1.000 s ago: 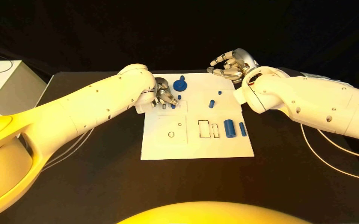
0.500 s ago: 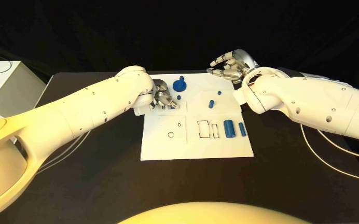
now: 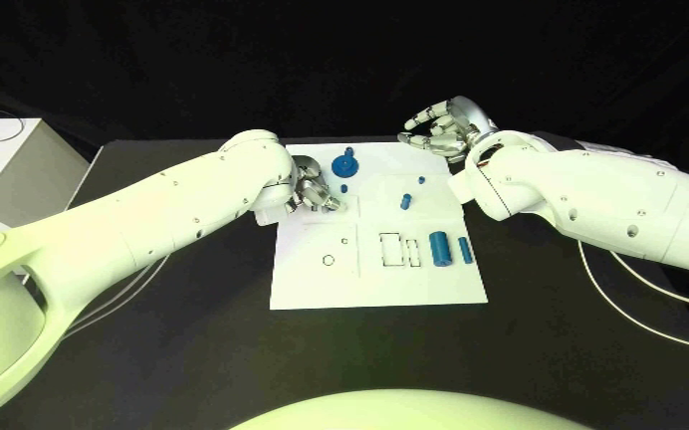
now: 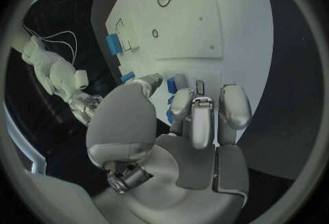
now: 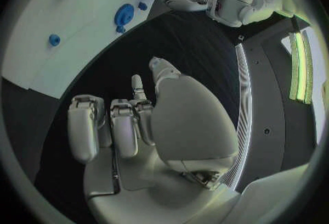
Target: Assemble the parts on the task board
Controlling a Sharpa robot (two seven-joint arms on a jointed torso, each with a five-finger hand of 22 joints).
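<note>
1. Black table [image 3: 172,350] carries the white task board [image 3: 376,286], with blue parts [image 3: 439,247] lying on it.
2. Left hand [image 3: 314,189] hovers low at the board's far-left corner, fingers curled; whether it holds anything I cannot tell.
3. Right hand [image 3: 445,128] hangs beyond the far edge, fingers curled on nothing.
</note>
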